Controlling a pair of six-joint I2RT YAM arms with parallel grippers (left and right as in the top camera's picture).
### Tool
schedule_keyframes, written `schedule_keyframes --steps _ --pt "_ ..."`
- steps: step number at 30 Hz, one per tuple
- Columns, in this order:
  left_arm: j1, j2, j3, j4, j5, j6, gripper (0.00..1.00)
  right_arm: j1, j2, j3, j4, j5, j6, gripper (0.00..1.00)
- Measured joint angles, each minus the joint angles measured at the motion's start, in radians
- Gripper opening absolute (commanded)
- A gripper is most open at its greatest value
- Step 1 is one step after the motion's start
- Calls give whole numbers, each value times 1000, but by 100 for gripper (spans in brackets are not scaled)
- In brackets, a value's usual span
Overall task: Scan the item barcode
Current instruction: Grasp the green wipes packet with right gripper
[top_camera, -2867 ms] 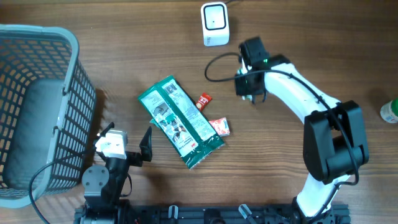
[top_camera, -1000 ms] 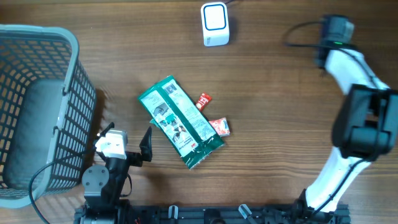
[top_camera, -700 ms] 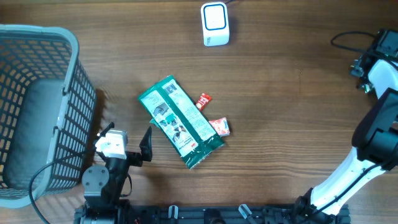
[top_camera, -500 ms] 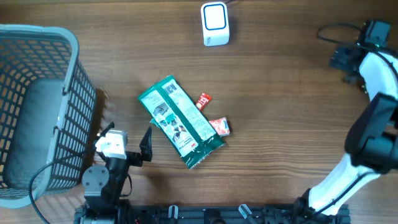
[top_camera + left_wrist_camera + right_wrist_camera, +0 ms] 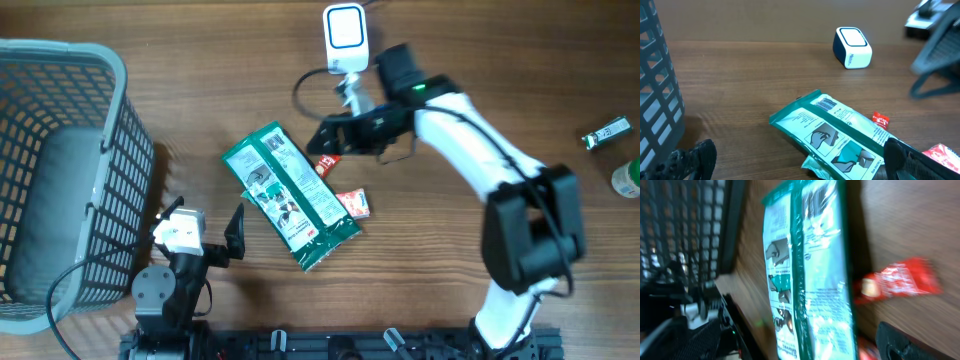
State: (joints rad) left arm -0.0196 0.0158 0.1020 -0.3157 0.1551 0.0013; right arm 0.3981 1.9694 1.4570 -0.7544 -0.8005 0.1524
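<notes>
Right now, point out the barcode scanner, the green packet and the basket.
barcode scanner [image 5: 345,30], overhead view, on its top face.
green packet [image 5: 290,195], overhead view, on the middle of its printed face.
basket [image 5: 125,200], overhead view, on its right mesh wall.

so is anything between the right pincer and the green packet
Nothing visible between them. The open right pincer hangs just off the upper right edge of the green packet; only two small red sachets lie beside that edge.

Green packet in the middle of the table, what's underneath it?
The green packet lies flat on the wooden table. A red sachet and a second red sachet show along one edge; whether they reach under it is hidden, as is anything else beneath.
</notes>
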Motion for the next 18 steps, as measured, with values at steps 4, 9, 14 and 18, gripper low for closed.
schedule_keyframes --steps 4,9,14,18 --pt "0 0 0 0 0 0 100 92 129 -3 60 1 0 98" --pt "0 0 0 0 0 0 100 114 207 -3 72 -52 -2 75" --pt "0 0 0 0 0 0 100 137 240 -6 76 -143 -4 60" --pt "0 0 0 0 0 0 100 143 240 -8 86 -214 -8 100"
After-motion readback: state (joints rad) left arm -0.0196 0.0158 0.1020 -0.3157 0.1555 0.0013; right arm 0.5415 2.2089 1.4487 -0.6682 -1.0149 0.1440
